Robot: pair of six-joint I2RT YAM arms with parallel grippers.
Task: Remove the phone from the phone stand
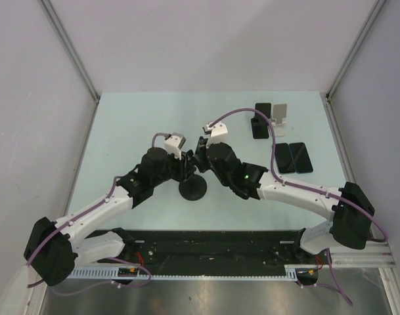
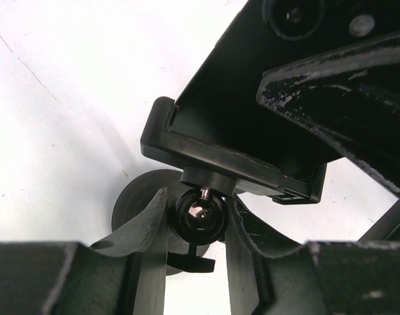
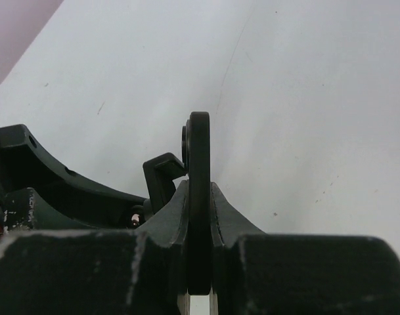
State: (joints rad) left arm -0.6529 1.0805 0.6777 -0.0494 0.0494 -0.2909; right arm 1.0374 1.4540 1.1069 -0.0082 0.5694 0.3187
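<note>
A black phone stand with a round base [image 1: 193, 189] stands mid-table. My left gripper [image 1: 185, 172] is shut on the stand's ball joint [image 2: 198, 213], one finger on each side, just under the black cradle [image 2: 219, 154]. The black phone [image 2: 252, 98] sits in that cradle, back and camera lenses toward the left wrist camera. My right gripper [image 1: 201, 157] is shut on the phone, which shows edge-on [image 3: 199, 151] between its fingers [image 3: 177, 210]. The cradle's clamp lip [image 3: 161, 174] shows just left of the phone. In the top view the phone is hidden by the grippers.
At the back right a silver stand [image 1: 282, 113] stands beside a dark phone [image 1: 263, 110]. Two more phones [image 1: 285, 157] [image 1: 301, 157] lie side by side near the right edge. Grey walls enclose the table.
</note>
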